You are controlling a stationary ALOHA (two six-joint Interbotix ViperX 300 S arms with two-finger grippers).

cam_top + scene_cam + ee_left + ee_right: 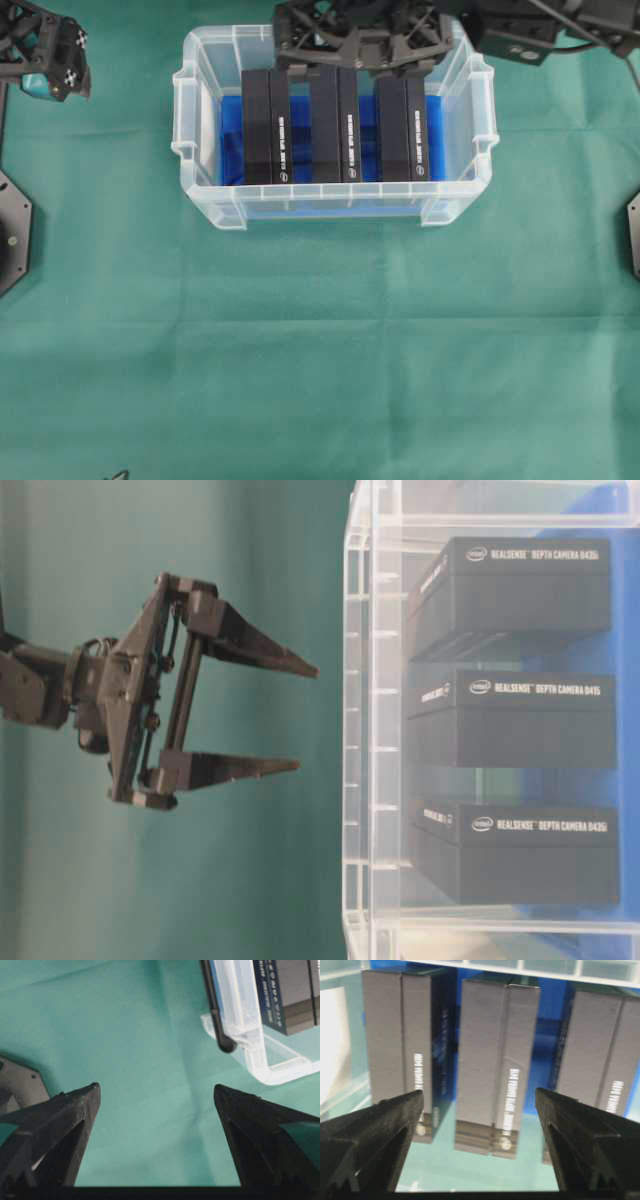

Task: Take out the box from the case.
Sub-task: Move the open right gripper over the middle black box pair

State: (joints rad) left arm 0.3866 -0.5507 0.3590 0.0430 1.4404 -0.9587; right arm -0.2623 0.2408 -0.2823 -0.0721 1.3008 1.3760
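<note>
Overhead view, case: the case (335, 205) stood on the green cloth (320, 350), holding three black boxes side by side, each with its long axis running from the case's far wall to its near wall.
Overhead view, right gripper: the right gripper (358, 45) hung over the case's far rim, above the far end of the middle box (334, 125); its fingers were spread wide and held nothing.
Overhead view, left gripper: the left gripper (50, 60) sat outside the case, well off its left wall, so the right arm was plainly the nearer one.

Table-level view, right gripper: the right gripper (300, 715) showed above the case's clear wall (365, 720), fingers parted and empty, not touching it.
Table-level view, boxes: all three lay inside behind that wall, on the blue lining (610, 650).

Left wrist view: the left fingers (75, 1110) framed only green cloth; a corner of the case (245, 1020) lay ahead and to one side.

Right wrist view: the middle box (497, 1060) lay straight ahead between the parted right fingers (395, 1115), its long axis pointing away from them.
Judgement: a straight descent should straddle the middle box across its narrow width; the neighbours stood close, so finger clearance looked tight.
</note>
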